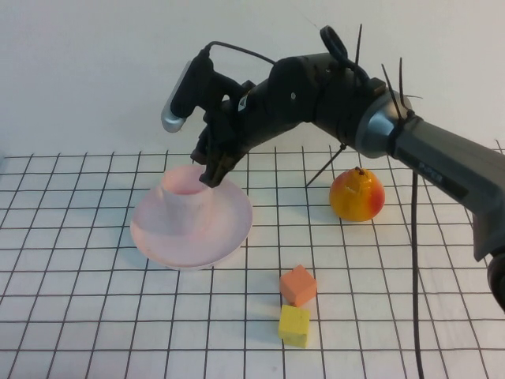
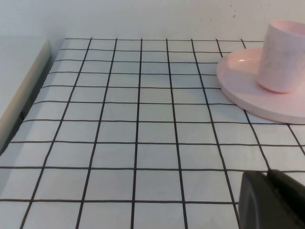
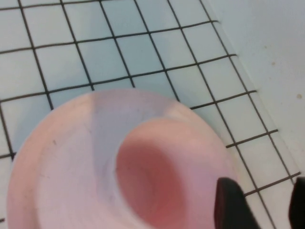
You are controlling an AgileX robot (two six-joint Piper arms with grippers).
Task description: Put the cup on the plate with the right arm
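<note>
— Cup (image 1: pixel 185 197) first: where was it?

— Upright on the plate (image 1: pixel 162 237), mouth up, seated a little toward the plate's far side. From the left wrist view the cup (image 2: pixel 285 57) stood with its base flat on the plate (image 2: pixel 238 78), nothing else sharing the dish. The right wrist view looked straight down into the cup (image 3: pixel 152 181); it appeared hollow, with the plate (image 3: pixel 57 157) spreading round it.

— And the right arm?

— It reached in from the robot's right side, across the table, elbow high and wrist bent downward. The right gripper (image 1: pixel 215 172) pointed down just over the cup's far rim, right at its edge. Whether it touched the rim, I could not tell.

— Was it clamped on the cup?

— No. In the right wrist view the two dark fingertips (image 3: pixel 231 202) stood apart with gridded table showing between them, beside the cup and not around it. So the jaws were parted and held nothing.

— The left gripper?

— Only a dark corner of it (image 2: pixel 271 200) showed, at the bottom right of the left wrist view. I cannot tell its state.

— Anything else on the table?

— A yellow-red pear (image 1: pixel 357 196) to the right of the plate, and nearer the robot an orange cube (image 1: pixel 298 285) just touching a yellow cube (image 1: pixel 294 325).
</note>
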